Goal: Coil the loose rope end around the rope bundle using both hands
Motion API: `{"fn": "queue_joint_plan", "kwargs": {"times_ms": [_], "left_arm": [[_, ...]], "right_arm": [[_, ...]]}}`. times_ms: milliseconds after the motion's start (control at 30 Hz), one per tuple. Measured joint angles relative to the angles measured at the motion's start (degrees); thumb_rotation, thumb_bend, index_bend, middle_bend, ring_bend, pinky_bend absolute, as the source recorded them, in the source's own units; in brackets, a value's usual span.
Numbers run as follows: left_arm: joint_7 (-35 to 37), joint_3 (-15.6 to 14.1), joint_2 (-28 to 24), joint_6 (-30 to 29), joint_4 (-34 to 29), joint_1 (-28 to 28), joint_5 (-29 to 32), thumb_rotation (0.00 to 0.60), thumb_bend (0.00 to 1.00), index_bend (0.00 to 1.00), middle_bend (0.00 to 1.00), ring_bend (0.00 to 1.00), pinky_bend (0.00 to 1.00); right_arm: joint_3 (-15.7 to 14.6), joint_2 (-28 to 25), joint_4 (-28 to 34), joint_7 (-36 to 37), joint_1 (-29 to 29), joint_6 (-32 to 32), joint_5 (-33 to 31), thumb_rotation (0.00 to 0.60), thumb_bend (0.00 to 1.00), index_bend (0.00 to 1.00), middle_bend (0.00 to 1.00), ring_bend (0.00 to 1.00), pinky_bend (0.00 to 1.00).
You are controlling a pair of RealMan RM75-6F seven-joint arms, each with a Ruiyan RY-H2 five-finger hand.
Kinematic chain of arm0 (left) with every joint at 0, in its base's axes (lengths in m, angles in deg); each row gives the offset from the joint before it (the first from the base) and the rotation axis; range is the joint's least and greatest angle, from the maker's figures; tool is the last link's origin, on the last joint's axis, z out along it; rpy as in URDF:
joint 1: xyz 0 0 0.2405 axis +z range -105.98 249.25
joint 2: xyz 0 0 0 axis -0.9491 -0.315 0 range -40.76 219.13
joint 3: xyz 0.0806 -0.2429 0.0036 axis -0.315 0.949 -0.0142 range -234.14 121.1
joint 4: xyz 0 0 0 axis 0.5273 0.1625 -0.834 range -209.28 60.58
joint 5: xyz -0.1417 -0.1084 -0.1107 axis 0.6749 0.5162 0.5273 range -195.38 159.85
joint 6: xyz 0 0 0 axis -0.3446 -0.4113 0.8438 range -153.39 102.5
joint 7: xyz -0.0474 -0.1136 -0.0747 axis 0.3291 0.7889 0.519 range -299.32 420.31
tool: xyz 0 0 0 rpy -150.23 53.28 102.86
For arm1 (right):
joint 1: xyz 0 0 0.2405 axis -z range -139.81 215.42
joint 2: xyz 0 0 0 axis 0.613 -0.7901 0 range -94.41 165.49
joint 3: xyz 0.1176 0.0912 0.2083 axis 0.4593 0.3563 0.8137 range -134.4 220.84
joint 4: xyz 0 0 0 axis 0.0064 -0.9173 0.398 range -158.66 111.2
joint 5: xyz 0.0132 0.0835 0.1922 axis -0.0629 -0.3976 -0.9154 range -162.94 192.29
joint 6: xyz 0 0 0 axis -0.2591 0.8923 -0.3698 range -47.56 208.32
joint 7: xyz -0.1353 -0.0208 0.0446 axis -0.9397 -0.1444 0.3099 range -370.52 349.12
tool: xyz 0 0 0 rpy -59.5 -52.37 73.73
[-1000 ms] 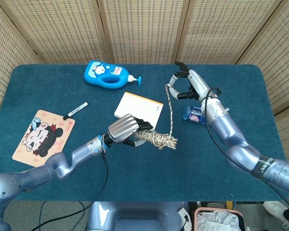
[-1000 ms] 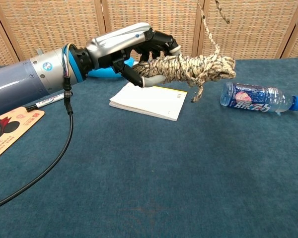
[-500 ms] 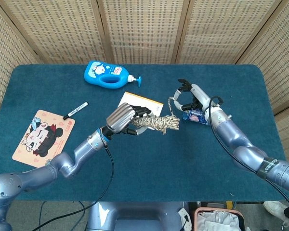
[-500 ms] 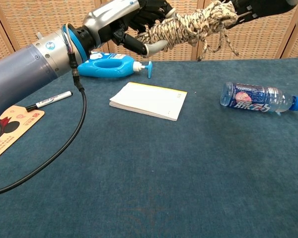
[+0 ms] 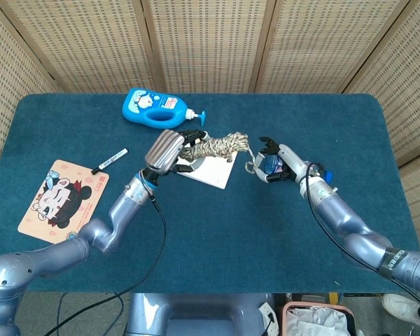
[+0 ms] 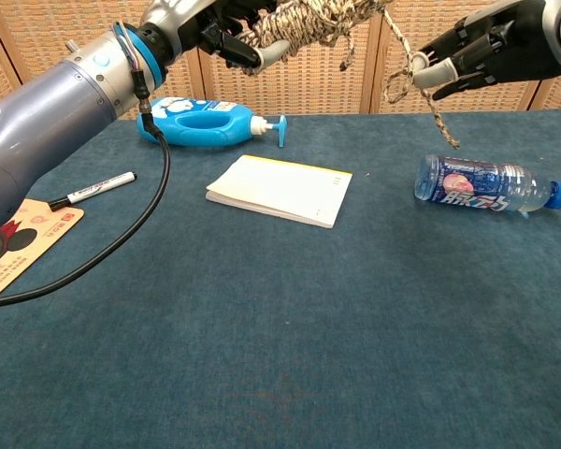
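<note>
The rope bundle (image 5: 218, 146) (image 6: 310, 16), mottled beige and brown, is held up in the air over the notebook by my left hand (image 5: 168, 149) (image 6: 198, 22), whose fingers wrap its left end. To the right my right hand (image 5: 274, 159) (image 6: 491, 45) pinches the loose rope end (image 5: 250, 166) (image 6: 419, 81). The strand runs from the bundle's right end down to those fingertips, forms a small loop, and a short tail hangs below in the chest view. Both hands are well above the table.
A white notebook (image 5: 215, 170) (image 6: 280, 190) lies under the bundle. A water bottle (image 6: 486, 184) lies on its side below my right hand. A blue lotion bottle (image 5: 154, 108) (image 6: 201, 123), a marker (image 5: 110, 160) (image 6: 93, 190) and a cartoon card (image 5: 63, 199) lie to the left.
My left hand has lifted the bundle higher and toward the far side. My right hand has come down and nearer with the rope end, so the strand between them is shorter.
</note>
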Motion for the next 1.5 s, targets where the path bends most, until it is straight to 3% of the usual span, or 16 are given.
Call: {"fn": "queue_joint_plan", "kwargs": {"times_ms": [333,633,700,867,967,1267,1500], "left_arm": [[-3.55,1.83,1.67,0.47,1.5,0.17,2.57,0.6,0.82,0.72,0.62,0.55,0.7],[-3.75,2.3,1.58,-0.04,0.77,0.49,2.61,0.6,0.82,0.72,0.62,0.55,0.7],[-4.08,2.24,1.2,-0.16,0.35,0.62,2.4,0.6,0.82,0.72,0.62,0.55,0.7],[-4.76,2.04,0.26,-0.45,-0.71,0.95,1.9,0.6,0.82,0.72,0.62,0.55,0.7],[-4.99,1.97,-0.17,-0.53,-1.34,1.08,1.71,0.6,0.82,0.72,0.62,0.55,0.7],[-6.44,1.99,-2.06,-1.4,-4.5,1.54,0.99,0.6,0.82,0.72,0.62,0.55,0.7],[-9.35,2.26,-5.75,-2.35,-10.26,2.48,0.57,0.6,0.82,0.72,0.62,0.55,0.7]], "right_arm": [[-0.88,1.02,6.03,1.63,3.22,2.48,5.01,0.6,0.45,0.68,0.02,0.0,0.0],[-2.53,2.81,6.96,1.51,4.04,3.56,7.73,0.6,0.45,0.67,0.02,0.0,0.0],[-2.91,2.97,6.74,1.43,3.95,3.3,7.63,0.6,0.41,0.59,0.01,0.0,0.0],[-3.36,2.99,6.46,1.93,4.31,2.45,8.73,0.6,0.11,0.13,0.0,0.0,0.0],[-3.16,2.94,6.52,2.63,5.05,2.64,10.51,0.6,0.01,0.01,0.0,0.0,0.0],[-3.69,1.29,7.88,3.47,7.97,3.82,15.66,0.6,0.0,0.0,0.0,0.0,0.0],[-7.1,-1.86,8.38,3.41,14.61,9.66,25.38,0.6,0.0,0.0,0.0,0.0,0.0]]}}
